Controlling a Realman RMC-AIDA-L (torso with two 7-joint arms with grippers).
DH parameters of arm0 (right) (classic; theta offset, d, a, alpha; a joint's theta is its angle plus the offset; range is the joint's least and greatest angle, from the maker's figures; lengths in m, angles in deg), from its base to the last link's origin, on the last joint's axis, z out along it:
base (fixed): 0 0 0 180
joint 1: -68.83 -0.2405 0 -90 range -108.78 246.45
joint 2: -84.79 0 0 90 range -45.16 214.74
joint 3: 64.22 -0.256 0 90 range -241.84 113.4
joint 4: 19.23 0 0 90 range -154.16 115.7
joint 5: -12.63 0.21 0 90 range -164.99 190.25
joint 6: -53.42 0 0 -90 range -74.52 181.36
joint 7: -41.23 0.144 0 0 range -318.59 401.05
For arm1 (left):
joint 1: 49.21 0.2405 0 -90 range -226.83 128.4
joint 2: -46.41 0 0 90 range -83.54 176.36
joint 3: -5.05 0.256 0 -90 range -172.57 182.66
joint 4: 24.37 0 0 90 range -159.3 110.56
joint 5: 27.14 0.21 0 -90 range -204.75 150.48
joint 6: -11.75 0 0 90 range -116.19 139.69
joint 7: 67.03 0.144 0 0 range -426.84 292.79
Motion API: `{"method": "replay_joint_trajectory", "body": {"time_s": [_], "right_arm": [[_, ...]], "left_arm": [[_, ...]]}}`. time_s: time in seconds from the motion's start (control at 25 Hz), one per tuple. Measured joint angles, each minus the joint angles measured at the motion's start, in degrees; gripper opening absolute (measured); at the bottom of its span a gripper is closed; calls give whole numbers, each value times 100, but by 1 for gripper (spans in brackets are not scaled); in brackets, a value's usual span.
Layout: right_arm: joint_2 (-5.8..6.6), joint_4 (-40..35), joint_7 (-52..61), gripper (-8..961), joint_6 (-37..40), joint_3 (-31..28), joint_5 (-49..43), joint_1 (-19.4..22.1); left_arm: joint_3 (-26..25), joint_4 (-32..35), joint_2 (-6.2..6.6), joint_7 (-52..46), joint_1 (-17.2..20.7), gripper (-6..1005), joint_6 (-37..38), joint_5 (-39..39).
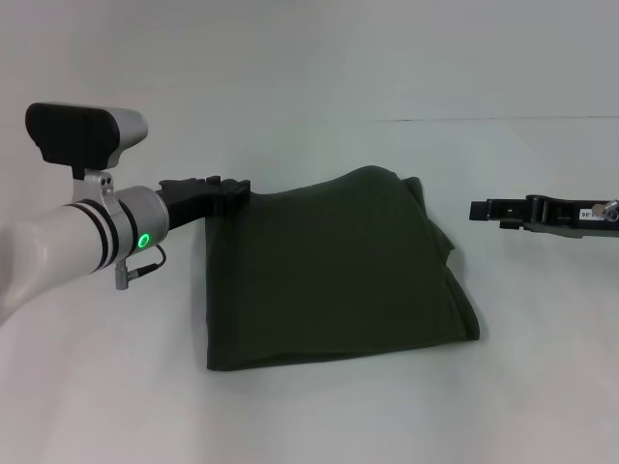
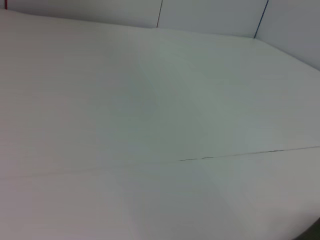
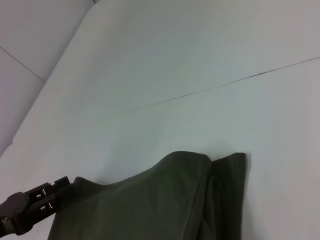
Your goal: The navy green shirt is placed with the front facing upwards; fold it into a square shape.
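Observation:
The navy green shirt lies folded on the white table, its plain side up and no print showing. My left gripper is still open and closing at the shirt's far left corner. In the right wrist view the same left gripper is still open at the shirt's edge. My right gripper hovers to the right of the shirt, apart from it and holding nothing. The left wrist view shows only bare table.
The white table spreads all around the shirt. A thin seam runs across the table behind the shirt and also shows as the seam in the left wrist view. A folded edge of cloth bunches on the shirt's right side.

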Motion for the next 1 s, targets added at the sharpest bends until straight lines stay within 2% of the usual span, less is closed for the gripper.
{"method": "replay_joint_trajectory", "body": {"time_s": [0.2,0.4,0.64,0.84,1.0], "right_arm": [[2,0,0,715,3,-8,0,-3],[7,0,0,715,-14,-8,0,-16],[9,0,0,715,-38,-8,0,-23],[9,0,0,715,-67,-14,0,-23],[9,0,0,715,-104,-16,0,-23]], "left_arm": [[44,-16,5,-11,-32,490,-134,53],[69,-17,1,-11,-39,255,-209,63],[69,7,-3,-11,-40,32,-221,63],[69,54,-11,-15,-69,-1,-184,63],[69,54,-12,-15,-140,15,-176,63]]}}
